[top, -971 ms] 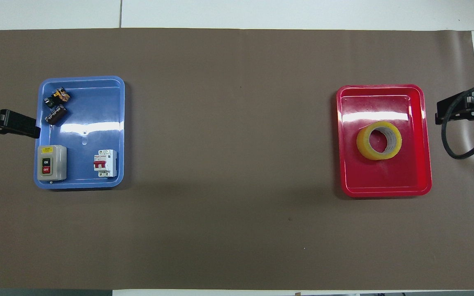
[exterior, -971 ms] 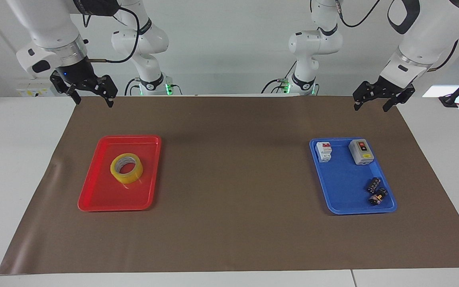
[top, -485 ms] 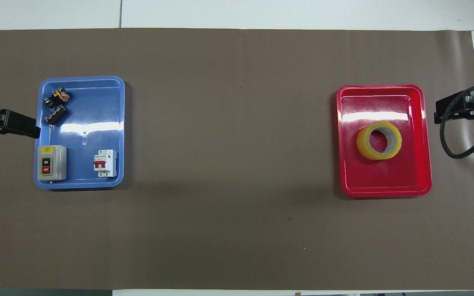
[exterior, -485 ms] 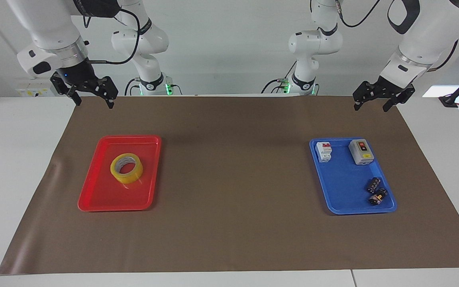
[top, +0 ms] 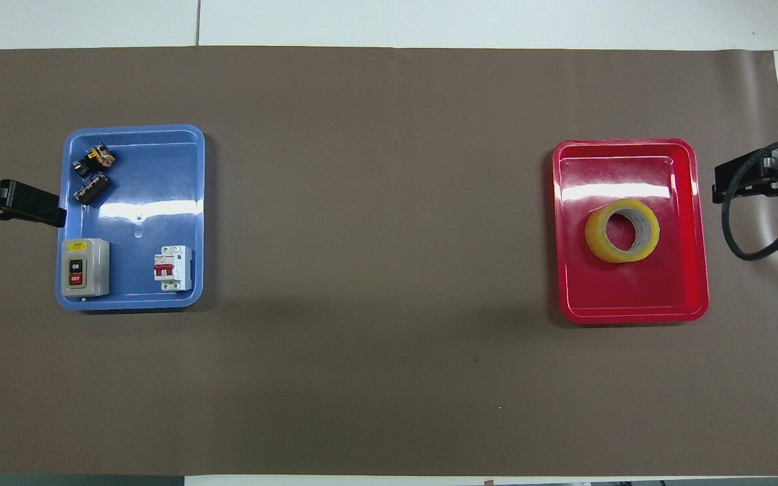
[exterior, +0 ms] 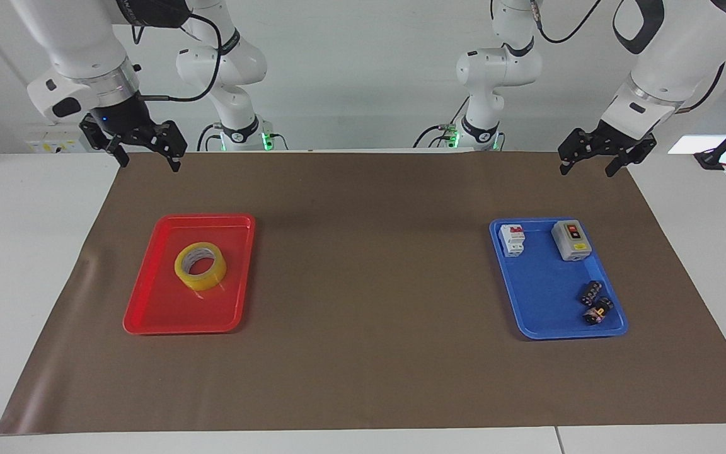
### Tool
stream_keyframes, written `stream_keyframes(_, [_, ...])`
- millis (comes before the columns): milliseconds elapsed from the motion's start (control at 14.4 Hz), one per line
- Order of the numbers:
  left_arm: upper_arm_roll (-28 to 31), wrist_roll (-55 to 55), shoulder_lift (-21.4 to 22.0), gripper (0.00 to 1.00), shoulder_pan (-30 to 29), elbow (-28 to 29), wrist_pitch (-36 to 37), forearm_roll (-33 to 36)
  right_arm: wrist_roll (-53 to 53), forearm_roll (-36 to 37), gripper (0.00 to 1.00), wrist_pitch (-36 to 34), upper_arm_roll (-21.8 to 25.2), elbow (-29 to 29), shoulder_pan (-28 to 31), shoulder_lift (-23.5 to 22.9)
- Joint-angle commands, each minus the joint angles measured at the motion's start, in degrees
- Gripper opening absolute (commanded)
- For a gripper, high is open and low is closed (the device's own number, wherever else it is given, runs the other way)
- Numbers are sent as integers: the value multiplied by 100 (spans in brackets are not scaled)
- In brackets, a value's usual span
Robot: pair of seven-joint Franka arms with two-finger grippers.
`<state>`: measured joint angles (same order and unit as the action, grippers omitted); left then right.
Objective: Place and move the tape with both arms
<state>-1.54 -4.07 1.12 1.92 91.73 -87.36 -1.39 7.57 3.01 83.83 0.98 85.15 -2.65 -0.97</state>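
The tape [exterior: 200,265] [top: 622,230], a yellow roll with a pale core, lies flat near the middle of the red tray [exterior: 149,315] [top: 632,307] toward the right arm's end of the table. My right gripper [exterior: 149,162] hangs open and empty high at the right arm's end of the brown mat, well apart from the tray. My left gripper [exterior: 586,170] is open and empty too, hanging high by the blue tray at the left arm's end. The left arm waits.
A blue tray [exterior: 539,315] [top: 139,297] toward the left arm's end holds a grey ON/OFF switch box [exterior: 571,240], a white circuit breaker [exterior: 512,240] and two small dark parts [exterior: 595,302]. A brown mat [exterior: 369,284] covers the table. Two smaller white arms stand at the robots' edge.
The right arm's wrist has stayed where it was, still high at its end of the mat. The left arm and the tape have not moved.
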Motion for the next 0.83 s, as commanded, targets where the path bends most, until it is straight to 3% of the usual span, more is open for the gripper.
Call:
stream_keyframes(0, [-4, -6, 73, 100, -25, 21, 88, 77, -63, -64, 100, -16, -46, 37, 62, 44])
stream_keyframes(763, [-4, -6, 82, 100, -25, 21, 88, 77, -28, -161, 100, -16, -37, -17, 36, 9])
